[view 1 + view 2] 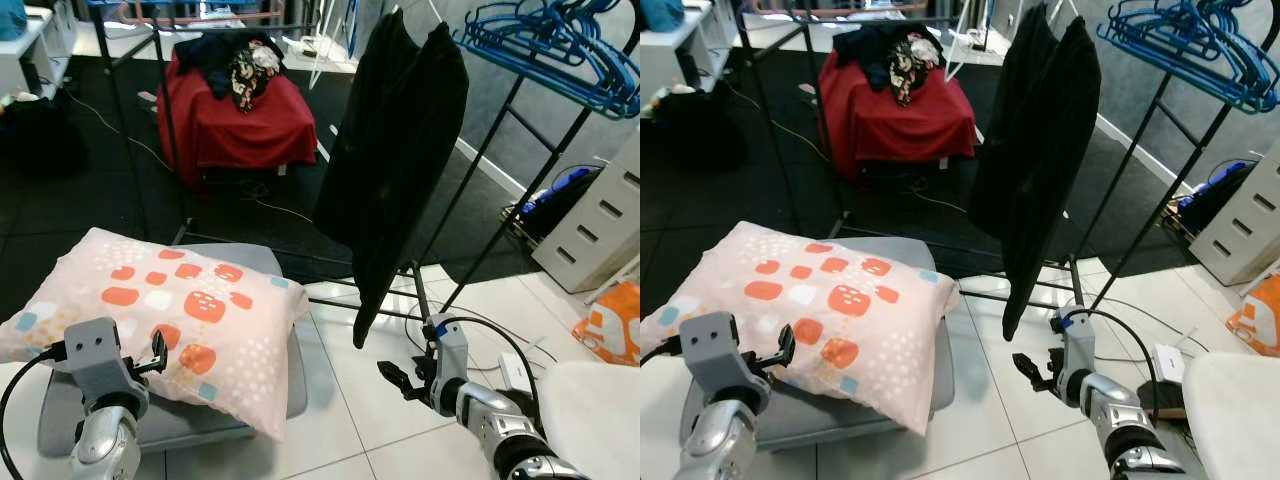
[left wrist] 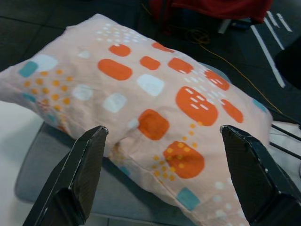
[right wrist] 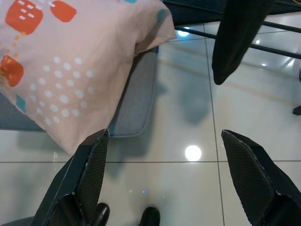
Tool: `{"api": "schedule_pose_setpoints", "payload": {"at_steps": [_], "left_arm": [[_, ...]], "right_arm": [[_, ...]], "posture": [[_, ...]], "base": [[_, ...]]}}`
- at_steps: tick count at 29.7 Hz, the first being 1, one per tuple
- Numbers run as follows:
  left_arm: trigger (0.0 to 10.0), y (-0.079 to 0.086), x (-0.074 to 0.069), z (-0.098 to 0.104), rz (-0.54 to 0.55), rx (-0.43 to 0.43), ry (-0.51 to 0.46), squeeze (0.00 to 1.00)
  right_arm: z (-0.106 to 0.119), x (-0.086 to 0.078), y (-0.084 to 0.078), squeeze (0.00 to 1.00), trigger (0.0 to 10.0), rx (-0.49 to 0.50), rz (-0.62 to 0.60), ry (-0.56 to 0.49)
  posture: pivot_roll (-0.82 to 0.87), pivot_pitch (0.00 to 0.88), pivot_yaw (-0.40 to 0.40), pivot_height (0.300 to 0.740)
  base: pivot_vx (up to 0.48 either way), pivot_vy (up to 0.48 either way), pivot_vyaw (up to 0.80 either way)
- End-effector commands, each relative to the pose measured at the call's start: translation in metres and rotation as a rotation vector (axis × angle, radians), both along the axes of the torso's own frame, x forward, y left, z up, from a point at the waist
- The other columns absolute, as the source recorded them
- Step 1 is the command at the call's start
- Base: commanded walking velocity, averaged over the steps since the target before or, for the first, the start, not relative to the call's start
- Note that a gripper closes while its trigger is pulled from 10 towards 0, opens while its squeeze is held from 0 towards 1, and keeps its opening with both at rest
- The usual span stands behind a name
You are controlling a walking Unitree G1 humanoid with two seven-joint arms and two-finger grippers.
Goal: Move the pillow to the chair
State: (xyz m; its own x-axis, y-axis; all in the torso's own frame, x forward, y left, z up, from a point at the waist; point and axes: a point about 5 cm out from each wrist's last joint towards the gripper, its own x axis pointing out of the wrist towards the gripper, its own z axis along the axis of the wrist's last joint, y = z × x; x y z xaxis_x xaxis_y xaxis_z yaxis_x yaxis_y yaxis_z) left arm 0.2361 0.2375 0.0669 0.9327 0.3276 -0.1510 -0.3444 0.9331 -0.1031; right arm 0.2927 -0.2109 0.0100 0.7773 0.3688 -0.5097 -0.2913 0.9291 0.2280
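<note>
The pillow (image 1: 190, 310), pale pink with orange, white and teal patches, lies across a low grey padded seat (image 1: 200, 422) and overhangs its left side. My left gripper (image 1: 152, 358) hovers open just before the pillow's near edge, and the left wrist view has the pillow (image 2: 155, 94) spread between the two fingers. Off to the right, my right gripper (image 1: 400, 378) is open above the white tile floor. Its wrist view takes in the pillow's corner (image 3: 70, 70) and the seat's edge (image 3: 136, 108).
A black garment (image 1: 395, 150) hangs from a black rack beside blue hangers (image 1: 560, 40). A red armchair (image 1: 240, 125) heaped with clothes stands at the back. White drawers (image 1: 600, 220), an orange bag (image 1: 612, 325) and floor cables (image 1: 500, 335) are at the right.
</note>
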Motion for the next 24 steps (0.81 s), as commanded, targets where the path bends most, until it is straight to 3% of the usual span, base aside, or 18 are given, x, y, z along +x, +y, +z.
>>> {"api": "schedule_pose_setpoints", "payload": {"at_steps": [1, 11, 24], "left_arm": [[10.0, -0.0027, -0.0005, -0.0024, -0.015, 0.005, 0.014, 0.0], [10.0, -0.0022, -0.0018, -0.0033, 0.002, 0.002, 0.015, 0.0], [10.0, 0.0063, -0.0073, -0.0057, 0.084, -0.032, 0.026, 0.0]], "right_arm": [[-0.0034, -0.004, -0.0049, 0.0, 10.0, -0.01, -0.014, 0.018], [-0.0038, -0.0048, -0.007, 0.0, 10.0, -0.013, -0.018, 0.022], [-0.0048, -0.0052, -0.005, 0.0, 10.0, -0.012, -0.013, 0.025]], "posture": [[-0.05, 0.057, -0.169, 0.74], [-0.05, 0.062, -0.17, 0.74], [-0.05, 0.063, -0.17, 0.74]], "base": [[0.33, 0.0, 0.0], [0.308, 0.0, 0.0], [0.0, 0.0, 0.0]]}}
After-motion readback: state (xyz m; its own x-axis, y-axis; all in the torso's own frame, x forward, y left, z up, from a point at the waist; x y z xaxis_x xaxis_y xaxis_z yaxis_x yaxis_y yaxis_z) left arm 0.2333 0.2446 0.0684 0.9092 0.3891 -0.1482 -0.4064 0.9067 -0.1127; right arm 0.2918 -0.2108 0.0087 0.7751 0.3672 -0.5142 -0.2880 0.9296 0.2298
